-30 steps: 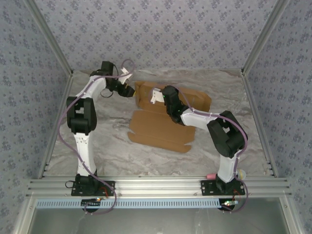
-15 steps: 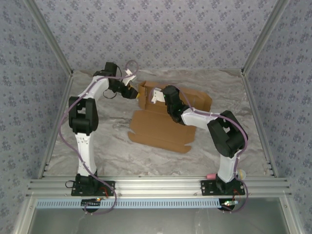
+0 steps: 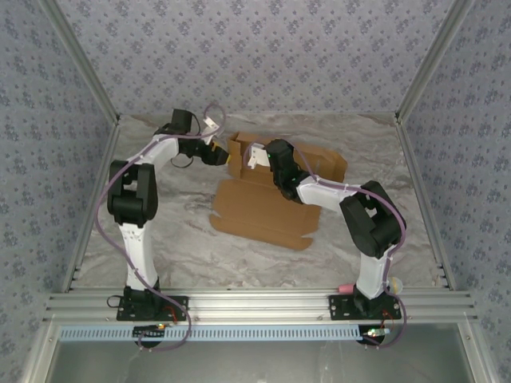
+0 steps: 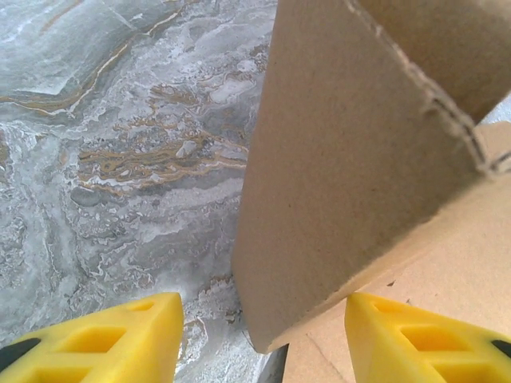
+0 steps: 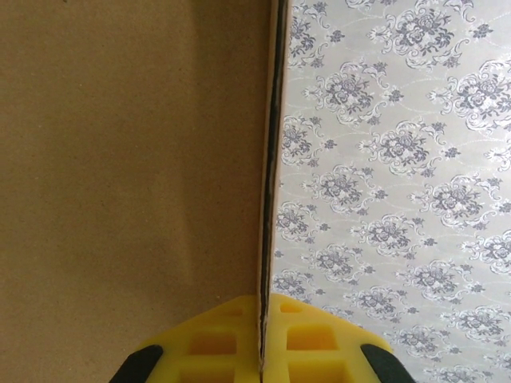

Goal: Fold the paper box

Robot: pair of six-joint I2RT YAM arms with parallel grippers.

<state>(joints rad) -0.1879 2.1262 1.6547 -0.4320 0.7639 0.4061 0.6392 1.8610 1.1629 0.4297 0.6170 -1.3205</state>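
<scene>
Over the last second the left gripper [image 3: 219, 153] has swung right, in toward the far-left corner of the paper box [image 3: 263, 209], and the raised flap [image 4: 343, 159] there now stands steeper. The right arm has hardly shifted.

The box is a die-cut brown cardboard sheet lying mid-table on the marbled table [image 3: 184, 239], its near panel flat and its far-left part lifted. It looks light and fairly stiff, likely to bend cleanly along its scored lines but to crease or tear at the perforations if twisted. Its surface is matte, so it should not slip much. The best holds seem to be thin free edges, near a fold line rather than at a loose corner.

The left arm reaches far forward, elbow high, wrist turned toward the flap. Its 2 yellow fingers are released and apart, with the flap's lower corner between them and neither pad visibly touching it.

The right arm stretches forward and left across the sheet. The right gripper [image 5: 261, 323] is clenched on the thin edge of 1 upright panel, seen edge-on against the patterned wall [image 5: 383, 159].
</scene>
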